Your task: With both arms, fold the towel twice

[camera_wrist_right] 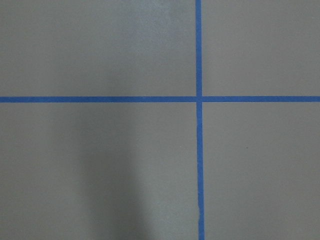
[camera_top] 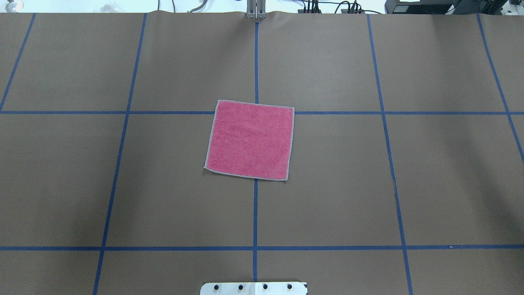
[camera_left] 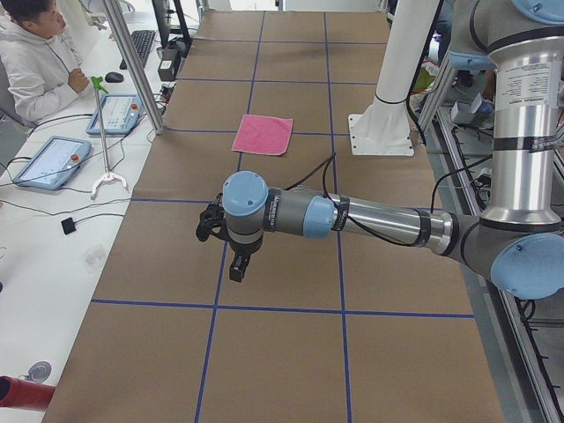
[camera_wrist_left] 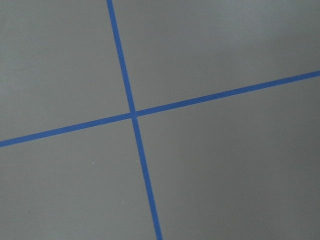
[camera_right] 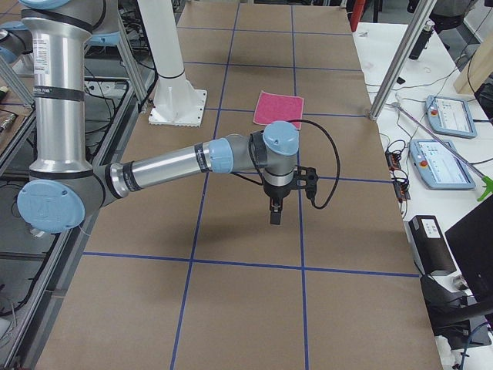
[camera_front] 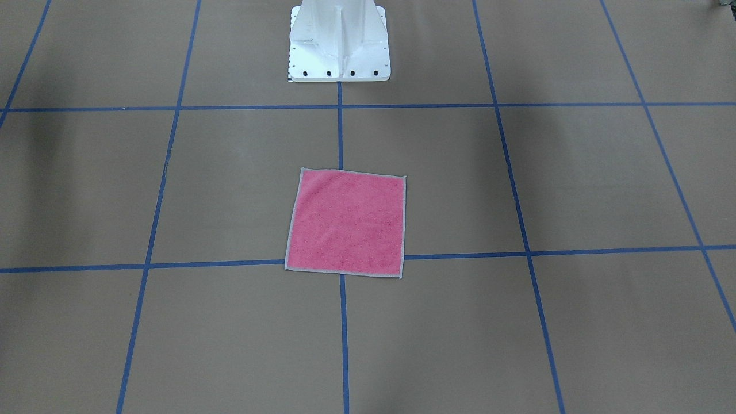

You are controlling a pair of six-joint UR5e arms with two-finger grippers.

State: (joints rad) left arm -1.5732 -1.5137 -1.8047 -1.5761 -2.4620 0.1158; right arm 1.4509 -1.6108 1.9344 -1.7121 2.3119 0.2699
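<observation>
The towel (camera_front: 347, 224) (camera_top: 250, 140) lies flat and unfolded near the table's middle, pink face up, with its light grey edging showing all round. It also shows small and far off in both side views (camera_left: 263, 135) (camera_right: 279, 109). My left gripper (camera_left: 236, 264) hangs pointing down over bare table, far from the towel. My right gripper (camera_right: 275, 212) hangs the same way at the other end. Both show only in the side views, so I cannot tell whether they are open or shut. Each wrist view shows only brown table and a cross of blue tape.
The white pedestal base (camera_front: 339, 43) (camera_top: 254, 288) stands at the robot's edge of the brown table (camera_top: 368, 184), which is marked with blue tape lines. A person (camera_left: 35, 62) sits at a side bench with tablets (camera_left: 51, 160). Metal posts (camera_right: 397, 65) stand along that side.
</observation>
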